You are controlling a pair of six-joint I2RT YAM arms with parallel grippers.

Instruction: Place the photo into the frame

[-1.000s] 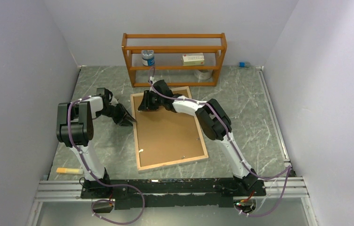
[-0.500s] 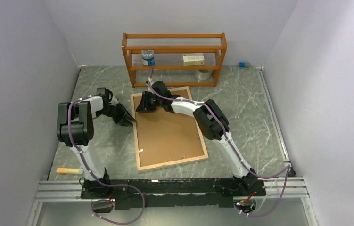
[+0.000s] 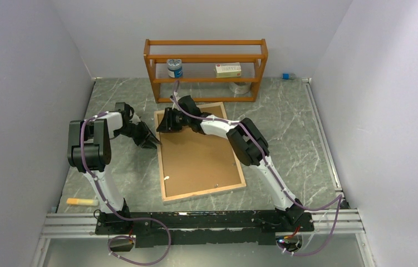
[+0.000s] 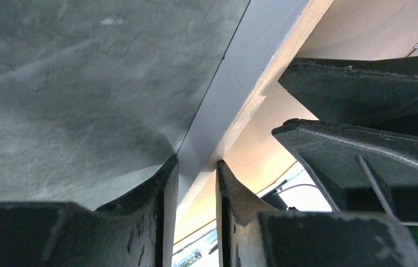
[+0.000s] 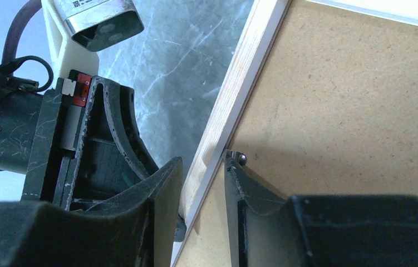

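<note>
Pinching the frame's (image 5: pixel 239 89) left rim with the left claw (image 4: pixel 196 161); straddling that rim farther back with the right claw (image 5: pixel 203 156), grip impossible to tell.

Robot lab, white enclosure walls (image 3: pixel 28 67), railed tabletop (image 3: pixel 284 111)

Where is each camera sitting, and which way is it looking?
Top external: high behind the arms, looking down on the table; both arms show, left gripper and right gripper at the frame.
Left wrist: on the left arm, looking along its own fingers, the frame's rim between them.
Right wrist: on the right arm, looking down past its fingers, astride that rim, onto the backing board.
Shared: both wrist views show the same rim and the other gripper.
</note>
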